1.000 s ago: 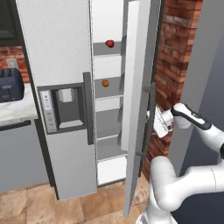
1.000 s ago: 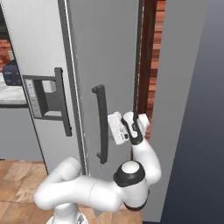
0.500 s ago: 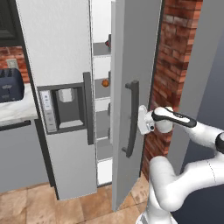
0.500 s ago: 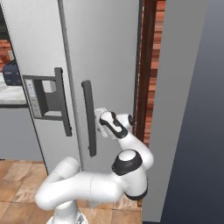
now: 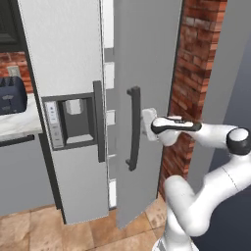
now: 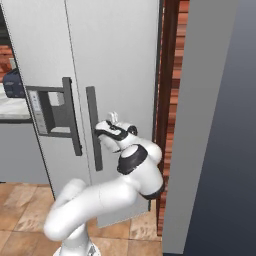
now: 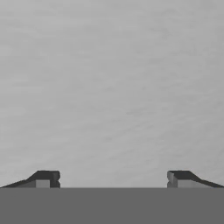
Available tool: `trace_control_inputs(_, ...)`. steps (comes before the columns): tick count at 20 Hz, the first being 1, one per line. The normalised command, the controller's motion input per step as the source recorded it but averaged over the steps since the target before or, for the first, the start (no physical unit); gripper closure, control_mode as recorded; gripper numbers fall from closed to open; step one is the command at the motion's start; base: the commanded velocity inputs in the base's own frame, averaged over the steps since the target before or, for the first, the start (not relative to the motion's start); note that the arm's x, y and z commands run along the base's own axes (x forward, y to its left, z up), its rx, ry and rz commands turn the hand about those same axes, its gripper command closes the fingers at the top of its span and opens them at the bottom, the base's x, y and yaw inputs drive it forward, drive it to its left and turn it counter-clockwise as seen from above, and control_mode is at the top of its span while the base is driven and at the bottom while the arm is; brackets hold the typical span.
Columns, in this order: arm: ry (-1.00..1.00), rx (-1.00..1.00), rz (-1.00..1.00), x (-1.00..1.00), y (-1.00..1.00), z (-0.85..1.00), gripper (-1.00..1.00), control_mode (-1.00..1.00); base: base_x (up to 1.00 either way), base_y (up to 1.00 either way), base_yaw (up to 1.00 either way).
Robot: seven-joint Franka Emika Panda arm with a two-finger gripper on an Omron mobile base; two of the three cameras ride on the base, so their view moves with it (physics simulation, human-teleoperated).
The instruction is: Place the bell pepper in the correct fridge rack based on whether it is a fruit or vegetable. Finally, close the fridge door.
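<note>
The silver-grey fridge door (image 5: 147,59) stands almost shut, leaving a narrow gap beside the left door in the left base view. My gripper (image 5: 145,123) is open and presses flat against the door's outer face, just right of the dark bar handle (image 5: 132,128). From the right base view the gripper (image 6: 111,123) sits beside the handle (image 6: 93,128) on the door (image 6: 120,50). In the hand view the fingertips (image 7: 43,177) stand wide apart with nothing between them, right up against the grey door (image 7: 112,87). The bell pepper and the fridge rack are hidden behind the door.
The left door carries a dispenser (image 5: 68,122) and its own dark handle (image 5: 99,122). A dark toaster (image 5: 11,95) stands on the counter (image 5: 17,128) at the left. A brick wall (image 5: 193,73) and a grey panel (image 6: 200,125) bound the right side.
The fridge door has swung from half open to almost shut with my gripper pushing against it. The shelves and the pepper, visible before, are now covered.
</note>
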Motion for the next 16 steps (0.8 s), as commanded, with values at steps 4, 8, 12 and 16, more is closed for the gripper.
trace_control_inputs(4, 0.0, -0.03, -0.45, 0.63, 0.15, 0.41, -1.0, -1.0, 0.0, 0.0, 0.0)
trace_control_inputs(8, 0.06, -0.03, -0.4, 0.71, 0.15, 0.29, -1.0, -1.0, 0.0, 0.0, 0.0)
trace_control_inputs(12, 0.14, 0.0, -0.33, 0.77, 0.01, 0.29, -1.0, -1.0, 0.0, 0.0, 0.0)
trace_control_inputs(16, 0.18, 0.0, -0.31, 0.74, 0.0, 0.4, -1.0, -1.0, 0.0, 0.0, 0.0)
